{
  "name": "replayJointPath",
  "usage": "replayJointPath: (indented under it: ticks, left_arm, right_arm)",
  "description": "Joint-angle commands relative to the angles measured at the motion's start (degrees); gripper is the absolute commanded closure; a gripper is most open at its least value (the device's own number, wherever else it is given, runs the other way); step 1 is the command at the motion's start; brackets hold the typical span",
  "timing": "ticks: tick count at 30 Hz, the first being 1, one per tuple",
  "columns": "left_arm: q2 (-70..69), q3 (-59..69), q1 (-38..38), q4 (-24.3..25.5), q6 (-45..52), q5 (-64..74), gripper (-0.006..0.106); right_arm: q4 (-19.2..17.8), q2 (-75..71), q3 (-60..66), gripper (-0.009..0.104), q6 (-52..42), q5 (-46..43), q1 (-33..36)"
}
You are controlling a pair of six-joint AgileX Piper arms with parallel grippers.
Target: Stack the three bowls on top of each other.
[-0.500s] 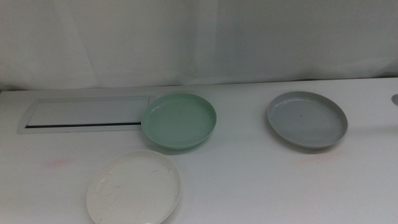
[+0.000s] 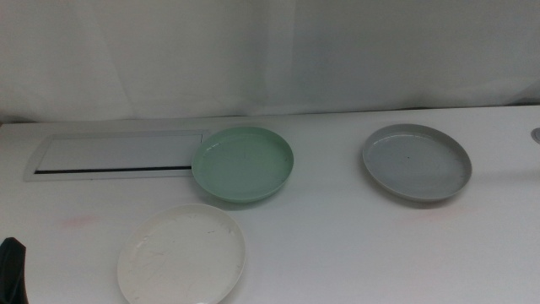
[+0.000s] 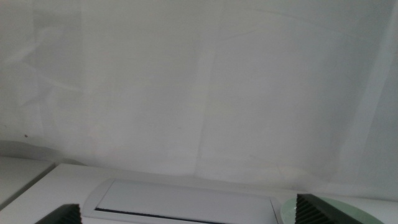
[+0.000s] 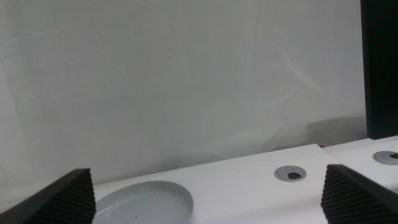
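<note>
Three bowls lie apart on the white table. The mint green bowl point(image 2: 243, 164) is in the middle, the light grey bowl point(image 2: 417, 161) to the right, and the white bowl point(image 2: 181, 255) near the front left. A dark piece of my left gripper point(image 2: 12, 268) shows at the bottom left corner, left of the white bowl. In the left wrist view my left gripper point(image 3: 186, 213) is open and empty, with the green bowl's rim point(image 3: 285, 211) beside one jaw. My right gripper point(image 4: 208, 190) is open and empty, facing the grey bowl point(image 4: 146, 200). It is out of the middle view.
A flat white rectangular panel point(image 2: 118, 154) lies at the back left, touching the green bowl's left side. A round grey grommet point(image 4: 291, 173) sits in the table right of the grey bowl. A white curtain closes off the back. A dark upright post point(image 4: 379, 68) stands far right.
A dark piece of my left gripper has come into the middle view's bottom left corner. The bowls have not moved.
</note>
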Motion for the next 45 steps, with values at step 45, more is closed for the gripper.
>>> replayJointPath:
  ticks: [45]
  left_arm:
    - [61.56,-50.45,-9.29,-4.86,-0.31,52.30,0.010]
  right_arm:
    - [2.47,-0.17,2.27,-0.008,0.24,-1.40,-0.22]
